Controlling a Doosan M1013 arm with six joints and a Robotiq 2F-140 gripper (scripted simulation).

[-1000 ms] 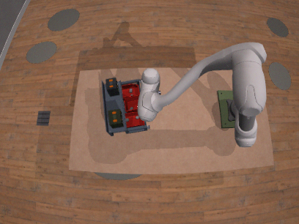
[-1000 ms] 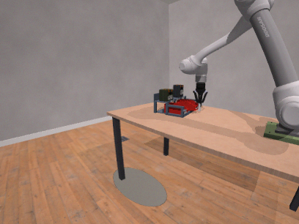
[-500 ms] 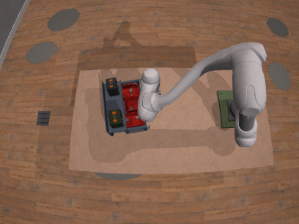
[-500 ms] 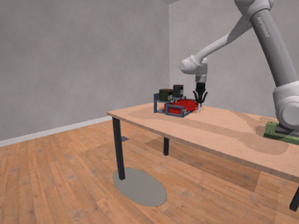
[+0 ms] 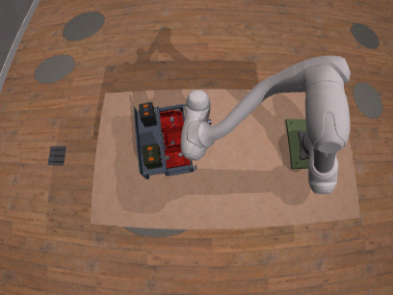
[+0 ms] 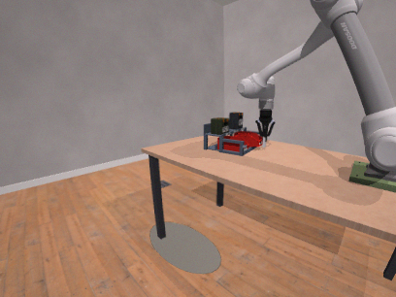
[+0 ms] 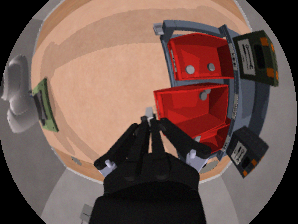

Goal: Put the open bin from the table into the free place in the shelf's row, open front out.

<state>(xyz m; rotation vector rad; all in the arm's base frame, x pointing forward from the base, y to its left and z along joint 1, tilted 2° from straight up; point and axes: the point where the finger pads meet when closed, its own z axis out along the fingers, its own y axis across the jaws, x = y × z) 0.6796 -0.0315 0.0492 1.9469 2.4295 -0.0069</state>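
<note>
Pale wood table (image 5: 241, 207) (image 6: 291, 180) (image 7: 100, 90) from above: shelf (image 5: 150, 136) (image 6: 206, 141) (image 7: 245, 107) at left, three red bins in its row, the task's among them; which one, I can't tell. From outside, my gripper (image 6: 265, 136) (image 7: 150, 112) points down, right beside the shelf. At the wrist, I'm clenched on nothing, the middle bin (image 7: 197, 107) jutting toward my tips, parts inside!
</note>
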